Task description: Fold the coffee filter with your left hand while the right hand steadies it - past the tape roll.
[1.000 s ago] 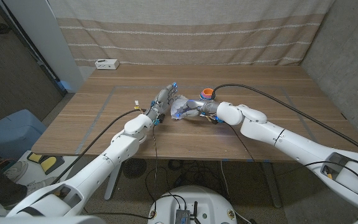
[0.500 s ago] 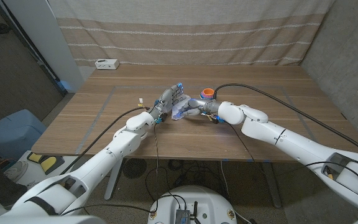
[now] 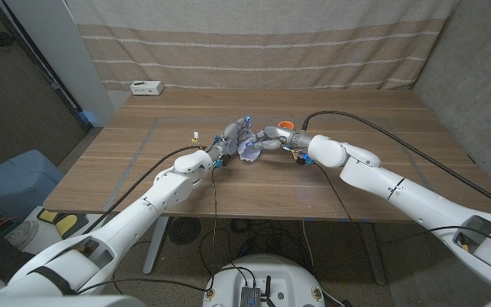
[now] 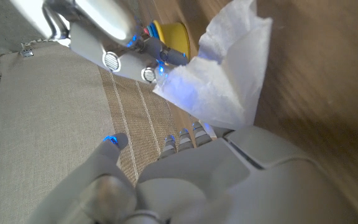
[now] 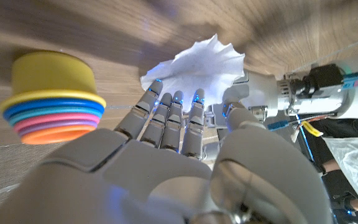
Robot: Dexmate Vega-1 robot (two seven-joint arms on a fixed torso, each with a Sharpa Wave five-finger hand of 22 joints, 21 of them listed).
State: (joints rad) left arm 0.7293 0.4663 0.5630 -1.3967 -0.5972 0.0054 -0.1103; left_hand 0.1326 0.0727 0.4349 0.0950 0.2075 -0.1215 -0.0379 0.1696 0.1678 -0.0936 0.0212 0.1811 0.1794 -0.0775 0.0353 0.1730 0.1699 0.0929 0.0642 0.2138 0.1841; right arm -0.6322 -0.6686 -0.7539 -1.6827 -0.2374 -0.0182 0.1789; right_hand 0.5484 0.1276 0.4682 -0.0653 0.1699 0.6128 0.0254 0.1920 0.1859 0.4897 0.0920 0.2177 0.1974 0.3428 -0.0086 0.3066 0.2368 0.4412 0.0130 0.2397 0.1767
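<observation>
Fold step in hand, not yet finished. The coffee filter (image 3: pixel 249 150) is held up off the table between my two hands, its white pleated edge lifted and crumpled rather than creased flat. My left hand (image 3: pixel 232 136) is at its left edge, fingers spread and raised against the paper; I cannot tell whether they actually pinch it. My right hand (image 3: pixel 273 137) reaches in from the other side, fingertips (image 5: pixel 178 99) extended onto the filter's near edge, steadying rather than clenched around it. A stack of coloured cups (image 5: pixel 51 96) stands just beside my right hand. Next move, as I judge it: left hand carries the raised edge over and presses it down while the right keeps the base pinned.
</observation>
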